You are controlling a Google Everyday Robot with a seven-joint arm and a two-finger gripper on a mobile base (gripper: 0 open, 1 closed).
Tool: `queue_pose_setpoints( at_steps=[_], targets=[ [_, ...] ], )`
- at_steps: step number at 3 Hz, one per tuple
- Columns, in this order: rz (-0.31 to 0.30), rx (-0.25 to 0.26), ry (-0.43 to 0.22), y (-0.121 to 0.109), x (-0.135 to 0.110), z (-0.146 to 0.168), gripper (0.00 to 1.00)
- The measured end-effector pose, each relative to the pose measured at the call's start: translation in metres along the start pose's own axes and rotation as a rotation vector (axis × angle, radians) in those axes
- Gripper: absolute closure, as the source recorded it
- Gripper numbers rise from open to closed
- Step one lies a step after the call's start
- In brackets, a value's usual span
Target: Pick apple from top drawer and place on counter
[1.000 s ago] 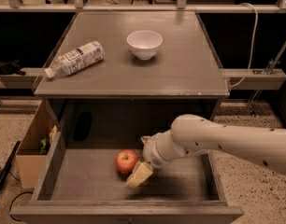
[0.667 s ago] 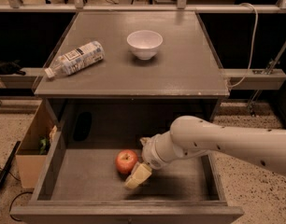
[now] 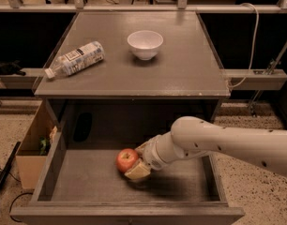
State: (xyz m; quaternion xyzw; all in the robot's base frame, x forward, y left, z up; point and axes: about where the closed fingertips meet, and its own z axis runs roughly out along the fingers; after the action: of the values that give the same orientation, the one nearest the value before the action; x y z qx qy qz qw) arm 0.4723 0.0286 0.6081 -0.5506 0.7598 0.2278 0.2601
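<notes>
Lab: speckled floor (image 3: 7,130), loose cables (image 3: 254,32)

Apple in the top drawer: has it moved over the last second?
No. The apple lies at the same spot relative to the top drawer front panel, with the gripper right beside it inside the drawer.

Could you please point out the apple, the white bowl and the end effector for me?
apple (image 3: 126,159): camera view, centre of its red skin.
white bowl (image 3: 145,43): camera view, its outer wall.
end effector (image 3: 139,160): camera view, its tip, beside the apple inside the top drawer (image 3: 87,182).
</notes>
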Motion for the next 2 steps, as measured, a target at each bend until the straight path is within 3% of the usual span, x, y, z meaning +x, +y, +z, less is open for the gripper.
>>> queue_pose_setpoints(
  at_steps=[2],
  targets=[
    [0.0, 0.0, 0.0, 0.0, 0.0, 0.0, 0.89]
  ],
)
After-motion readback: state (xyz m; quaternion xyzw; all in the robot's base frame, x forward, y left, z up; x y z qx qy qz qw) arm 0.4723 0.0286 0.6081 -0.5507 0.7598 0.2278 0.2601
